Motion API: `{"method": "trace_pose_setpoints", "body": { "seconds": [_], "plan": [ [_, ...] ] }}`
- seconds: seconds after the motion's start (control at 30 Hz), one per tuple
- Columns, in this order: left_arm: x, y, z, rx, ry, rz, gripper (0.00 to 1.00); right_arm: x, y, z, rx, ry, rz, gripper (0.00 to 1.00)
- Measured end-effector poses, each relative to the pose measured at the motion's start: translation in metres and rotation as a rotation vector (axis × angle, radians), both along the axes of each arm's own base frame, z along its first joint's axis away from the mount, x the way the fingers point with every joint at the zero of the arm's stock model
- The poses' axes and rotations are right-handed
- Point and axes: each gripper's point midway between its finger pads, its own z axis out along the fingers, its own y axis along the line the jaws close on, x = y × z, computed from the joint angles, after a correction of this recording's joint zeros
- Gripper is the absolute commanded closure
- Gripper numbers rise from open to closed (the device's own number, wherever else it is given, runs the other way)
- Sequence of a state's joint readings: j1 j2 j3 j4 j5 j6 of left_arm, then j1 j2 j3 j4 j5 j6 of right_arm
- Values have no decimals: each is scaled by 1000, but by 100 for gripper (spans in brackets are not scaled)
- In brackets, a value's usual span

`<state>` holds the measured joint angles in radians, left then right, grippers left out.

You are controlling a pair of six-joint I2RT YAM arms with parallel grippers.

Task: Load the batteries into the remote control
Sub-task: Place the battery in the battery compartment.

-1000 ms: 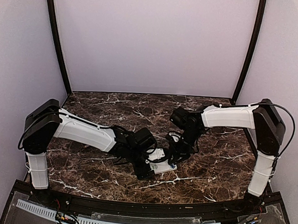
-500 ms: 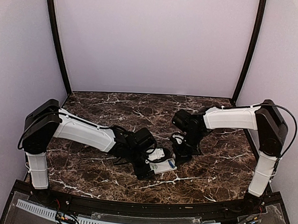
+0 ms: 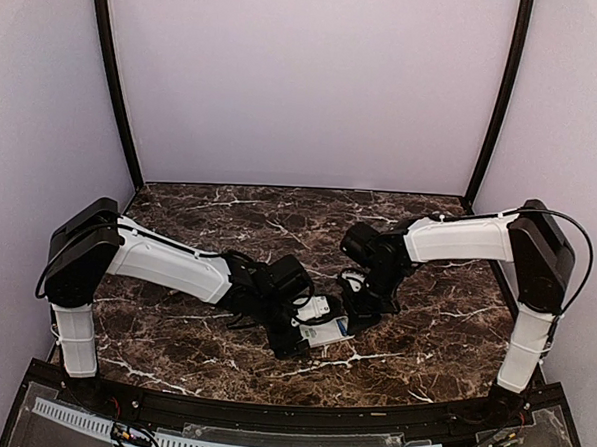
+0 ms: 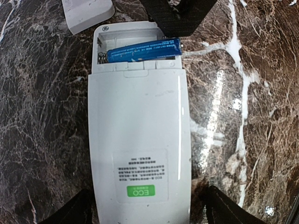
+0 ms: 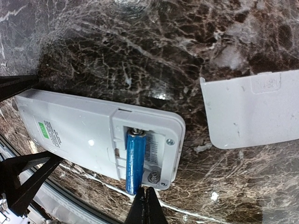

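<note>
From above, the arms hide most of the remote control; only its end shows on the table. Wrist views reveal it face down, compartment open, one battery lying inside. Left claw straddles it, spread wide (contact unclear). Right claw pinched closed, empty, beside the battery's end. Cover piece lies apart

My closed right gripper sits just below the blue battery in the remote control; white cover upper right.
</note>
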<state>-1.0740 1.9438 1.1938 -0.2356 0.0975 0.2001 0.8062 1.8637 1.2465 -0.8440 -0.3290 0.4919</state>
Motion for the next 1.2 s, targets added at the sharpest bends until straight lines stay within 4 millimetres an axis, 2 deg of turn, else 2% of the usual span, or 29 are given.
{"method": "trace_pose_setpoints", "body": {
  "seconds": [0.37, 0.6, 0.67, 0.77, 0.87, 0.97, 1.03, 1.13, 1.2],
  "plan": [
    [0, 0, 0, 0, 0, 0, 17, 1, 1, -2, -1, -4, 7, 100],
    [0, 1, 0, -8, 3, -5, 17, 13, 1, 9, 15, -108, 149, 84],
    [1, 2, 0, -15, 1, -6, 17, 19, 2, 23, 44, -189, 223, 81],
    [0, 4, 0, -22, -2, -6, 17, 32, 6, 59, 118, -347, 313, 71],
    [-1, 7, 0, -30, -6, -6, 17, 39, 13, 111, 268, -578, 429, 64],
    [-2, 9, 0, -40, -12, -6, 17, 21, 11, 148, 435, -817, 617, 57],
    [-3, 10, 0, -51, -17, -6, 17, 4, 6, 152, 509, -921, 746, 57],
    [-6, 16, 0, -66, -23, -5, 17, -25, -2, 132, 584, -1031, 984, 63],
    [-8, 18, 0, -74, -27, -6, 18, -36, -5, 114, 597, -1053, 1095, 68]
  ]
}}
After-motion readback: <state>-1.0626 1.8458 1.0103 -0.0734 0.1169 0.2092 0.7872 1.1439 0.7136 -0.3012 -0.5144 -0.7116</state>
